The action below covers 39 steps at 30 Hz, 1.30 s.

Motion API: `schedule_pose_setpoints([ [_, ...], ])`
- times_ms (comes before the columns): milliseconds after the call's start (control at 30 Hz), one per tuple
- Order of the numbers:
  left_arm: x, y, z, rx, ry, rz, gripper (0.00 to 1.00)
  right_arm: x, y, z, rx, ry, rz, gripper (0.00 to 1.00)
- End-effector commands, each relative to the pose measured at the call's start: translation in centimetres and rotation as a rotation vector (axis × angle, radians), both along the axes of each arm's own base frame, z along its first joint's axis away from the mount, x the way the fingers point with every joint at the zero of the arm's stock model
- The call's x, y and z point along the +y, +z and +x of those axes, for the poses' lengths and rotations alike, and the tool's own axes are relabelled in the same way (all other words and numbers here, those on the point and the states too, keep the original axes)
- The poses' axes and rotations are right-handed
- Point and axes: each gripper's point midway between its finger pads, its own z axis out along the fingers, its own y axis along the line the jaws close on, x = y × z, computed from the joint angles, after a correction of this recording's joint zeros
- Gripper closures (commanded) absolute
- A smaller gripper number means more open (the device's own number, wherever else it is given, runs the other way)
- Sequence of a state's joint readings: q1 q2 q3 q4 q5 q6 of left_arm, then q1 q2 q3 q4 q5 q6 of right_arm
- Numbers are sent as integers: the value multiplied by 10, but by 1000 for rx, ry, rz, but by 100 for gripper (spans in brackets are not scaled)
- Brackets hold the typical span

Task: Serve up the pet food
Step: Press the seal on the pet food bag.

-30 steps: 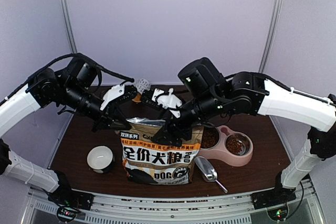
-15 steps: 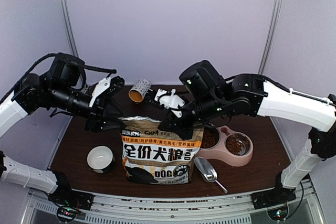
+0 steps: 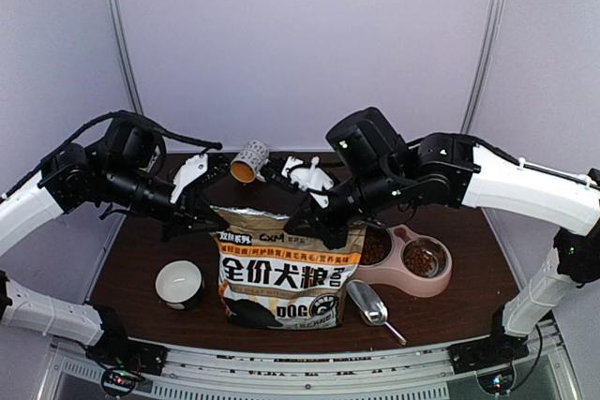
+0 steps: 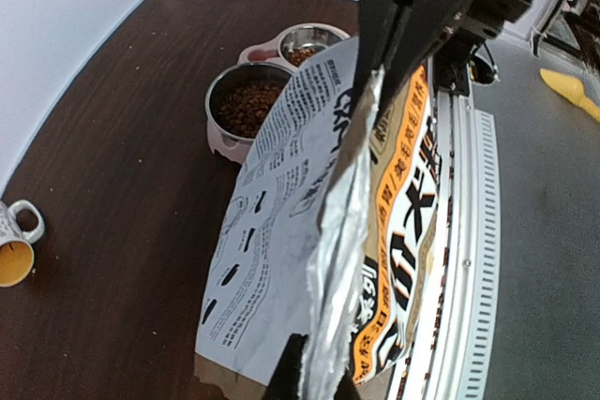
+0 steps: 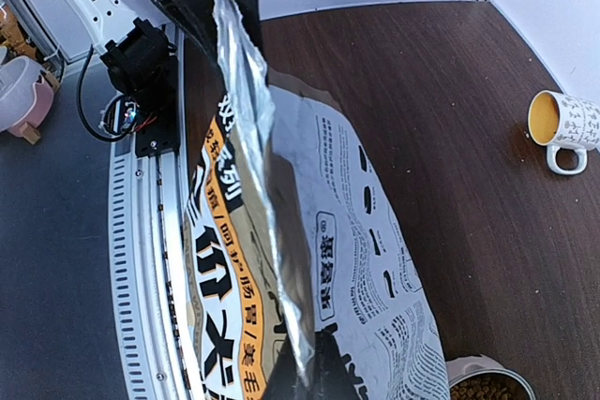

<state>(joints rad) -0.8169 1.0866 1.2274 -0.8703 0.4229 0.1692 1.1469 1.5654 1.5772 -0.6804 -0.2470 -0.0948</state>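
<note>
Brown pet food (image 3: 373,247) lies in both steel cups of the pink double bowl (image 3: 412,289), right of the upright printed bag (image 3: 281,274). My left gripper (image 3: 212,219) is shut on the bag's top left corner. My right gripper (image 3: 316,228) is shut near the middle of its top edge. In the left wrist view the silver foil mouth (image 4: 342,231) runs up from my left gripper (image 4: 319,383) toward the right one (image 4: 412,16), with pet food (image 4: 246,105) beyond. The right wrist view shows my right gripper (image 5: 314,374) pinching the same foil edge (image 5: 258,138). The bag's mouth looks pressed flat.
A metal scoop (image 3: 371,304) lies right of the bag's foot. A small white bowl (image 3: 178,283) stands to the bag's left. A mug (image 3: 249,160) lies on its side behind the bag. The table's metal front rail (image 3: 300,377) runs close below.
The left gripper let go, drew back left, then returned and shut on the bag's top left corner. The right gripper shut near the middle of the top edge. The mug now lies free behind.
</note>
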Motion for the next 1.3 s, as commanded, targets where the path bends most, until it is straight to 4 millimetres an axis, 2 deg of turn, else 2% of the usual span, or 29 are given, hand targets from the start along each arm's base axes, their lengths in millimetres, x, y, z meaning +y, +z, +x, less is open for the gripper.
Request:
schedule_pose_setpoints([
  [0,-4,17,4,-63,-3,-78,100,2,41,8,-25,-28,133,94],
  [133,-2,19,1,-68,-4,-92,100,16,40,11,-18,-10,138,76],
  [433,-3,24,0,-70,-6,-116,100,48,38,7,18,100,136,53],
  [567,-3,24,1,-67,-4,-119,100,55,36,2,30,126,143,46],
  [733,-4,26,2,-74,-3,-128,100,62,22,9,20,91,105,42],
  [800,-5,27,2,-72,-9,-134,100,63,22,13,9,72,100,45],
  [867,-6,28,2,-71,-12,-139,100,64,22,16,3,61,97,54],
  [1033,-6,33,1,-76,-13,-159,100,61,23,19,-26,40,88,90],
  [1100,-5,34,1,-79,-10,-168,100,59,24,19,-34,37,83,100],
  [1267,-5,29,2,-67,0,-169,100,52,32,14,-16,27,108,100],
])
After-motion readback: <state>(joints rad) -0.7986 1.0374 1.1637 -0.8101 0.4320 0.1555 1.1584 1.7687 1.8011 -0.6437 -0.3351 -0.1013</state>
